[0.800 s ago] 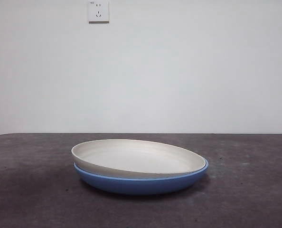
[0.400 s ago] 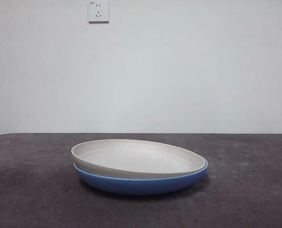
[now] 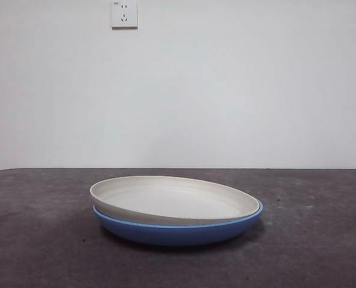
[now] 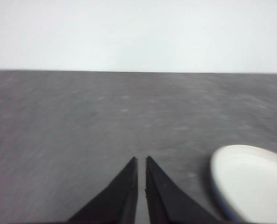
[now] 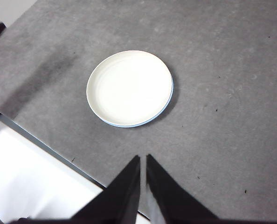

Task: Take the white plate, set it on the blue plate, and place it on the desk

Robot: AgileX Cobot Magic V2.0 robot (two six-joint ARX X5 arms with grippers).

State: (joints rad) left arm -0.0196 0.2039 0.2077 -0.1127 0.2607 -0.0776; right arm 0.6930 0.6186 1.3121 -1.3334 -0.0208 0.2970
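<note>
The white plate [image 3: 175, 198] lies inside the blue plate [image 3: 178, 231] on the desk [image 3: 40, 240], slightly tilted, its left rim riding higher. From high above, the right wrist view shows the white plate [image 5: 129, 87] with only a thin crescent of the blue plate [image 5: 165, 103] showing. My right gripper [image 5: 142, 158] hangs well above them, shut and empty. My left gripper [image 4: 141, 160] is shut and empty, raised over bare desk, with the white plate [image 4: 250, 184] off to one side. Neither arm shows in the front view.
A wall socket [image 3: 124, 14] sits high on the white wall behind the desk. In the right wrist view the desk's edge [image 5: 45, 145] runs diagonally, with a white surface beyond it.
</note>
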